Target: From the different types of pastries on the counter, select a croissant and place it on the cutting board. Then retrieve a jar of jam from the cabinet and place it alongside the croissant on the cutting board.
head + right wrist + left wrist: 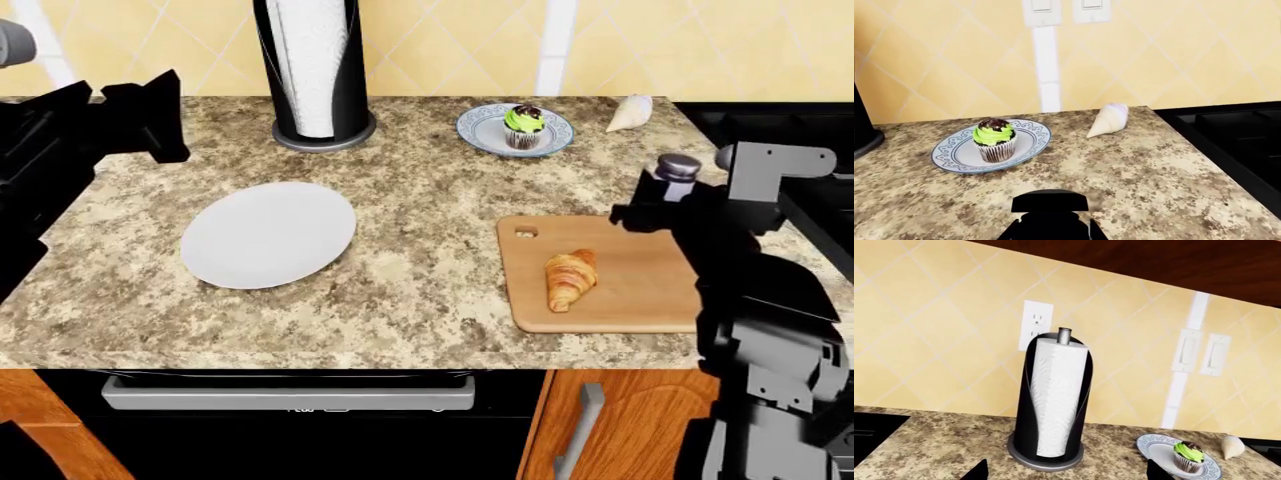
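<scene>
The right gripper (638, 212) hangs over the cutting board (627, 300)'s far edge, its jaws' state impossible to tell, arm (761, 300) rising beside the bench (414, 290). The croissant (570, 277) lies on the board (mid-board). The left gripper (1064, 471), jaws spread and released, faces the paper towel holder (1052, 400).

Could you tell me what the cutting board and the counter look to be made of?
The cutting board looks like light wood with a smooth matte finish and an even tan colour. The counter looks like polished granite, going by its beige-and-brown speckling, though this is a render.
</scene>
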### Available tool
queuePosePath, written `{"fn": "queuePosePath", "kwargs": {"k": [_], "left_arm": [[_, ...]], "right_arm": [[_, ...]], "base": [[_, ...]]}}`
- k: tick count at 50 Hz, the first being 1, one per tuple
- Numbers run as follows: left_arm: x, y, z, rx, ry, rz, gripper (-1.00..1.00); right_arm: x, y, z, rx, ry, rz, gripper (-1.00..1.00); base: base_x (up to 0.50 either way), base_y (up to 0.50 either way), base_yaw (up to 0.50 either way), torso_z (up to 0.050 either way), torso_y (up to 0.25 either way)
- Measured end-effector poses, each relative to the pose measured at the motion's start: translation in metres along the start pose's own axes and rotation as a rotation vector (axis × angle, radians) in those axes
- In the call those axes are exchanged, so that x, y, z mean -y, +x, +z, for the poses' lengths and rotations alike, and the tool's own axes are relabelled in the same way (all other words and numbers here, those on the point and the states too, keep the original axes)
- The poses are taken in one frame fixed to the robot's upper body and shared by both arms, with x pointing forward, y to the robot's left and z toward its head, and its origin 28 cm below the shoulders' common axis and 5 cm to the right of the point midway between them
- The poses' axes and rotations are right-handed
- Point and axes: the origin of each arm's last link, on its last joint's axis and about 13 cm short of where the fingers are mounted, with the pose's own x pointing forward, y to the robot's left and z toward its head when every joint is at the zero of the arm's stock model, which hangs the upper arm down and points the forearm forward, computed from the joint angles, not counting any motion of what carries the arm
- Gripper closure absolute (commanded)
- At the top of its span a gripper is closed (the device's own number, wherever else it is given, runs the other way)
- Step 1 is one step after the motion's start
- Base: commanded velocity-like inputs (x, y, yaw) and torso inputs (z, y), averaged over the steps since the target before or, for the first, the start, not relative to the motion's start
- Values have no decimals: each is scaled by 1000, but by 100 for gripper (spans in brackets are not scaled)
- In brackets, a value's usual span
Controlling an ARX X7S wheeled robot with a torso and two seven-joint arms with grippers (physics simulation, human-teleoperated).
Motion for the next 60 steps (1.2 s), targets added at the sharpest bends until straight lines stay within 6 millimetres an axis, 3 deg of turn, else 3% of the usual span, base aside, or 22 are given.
{"fn": "queuePosePath", "kwargs": {"k": [26, 60], "left_arm": [[-3, -1, 0, 0, -1, 9, -100], [-2, -3, 2, 7, -6, 3, -100]], "right_arm": [[4, 10, -24, -36, -33, -52, 100], [5, 4, -33, -86, -22, -53, 100]], "base": [[0, 0, 0, 0, 1], [0, 0, 0, 0, 1]]}}
